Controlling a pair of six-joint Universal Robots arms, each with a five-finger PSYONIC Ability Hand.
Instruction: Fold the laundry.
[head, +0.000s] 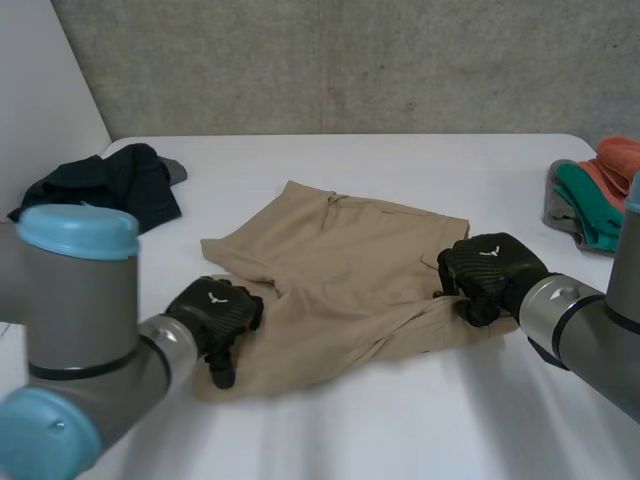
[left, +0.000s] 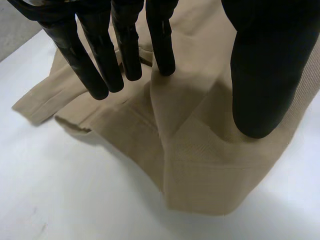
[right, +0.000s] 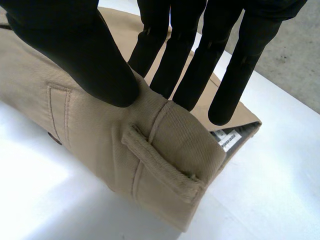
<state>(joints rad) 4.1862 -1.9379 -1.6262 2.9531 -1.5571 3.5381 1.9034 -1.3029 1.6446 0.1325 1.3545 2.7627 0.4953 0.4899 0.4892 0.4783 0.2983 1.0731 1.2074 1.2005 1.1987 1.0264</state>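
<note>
Tan shorts (head: 340, 265) lie spread in the middle of the white table, partly folded over themselves. My left hand (head: 215, 310) rests over the near-left leg hem. In the left wrist view its fingers (left: 102, 60) are straight and apart from the thumb (left: 260, 75), hovering on the tan cloth (left: 200, 160) without pinching it. My right hand (head: 490, 275) is at the shorts' right edge, at the waistband. There its thumb (right: 80, 50) and fingers (right: 195, 75) pinch a raised fold of the waistband (right: 170, 145), beside a belt loop (right: 160, 167).
A dark garment (head: 110, 190) lies crumpled at the back left of the table. A pile of green and orange clothes (head: 595, 195) sits at the right edge. A concrete wall stands behind the table.
</note>
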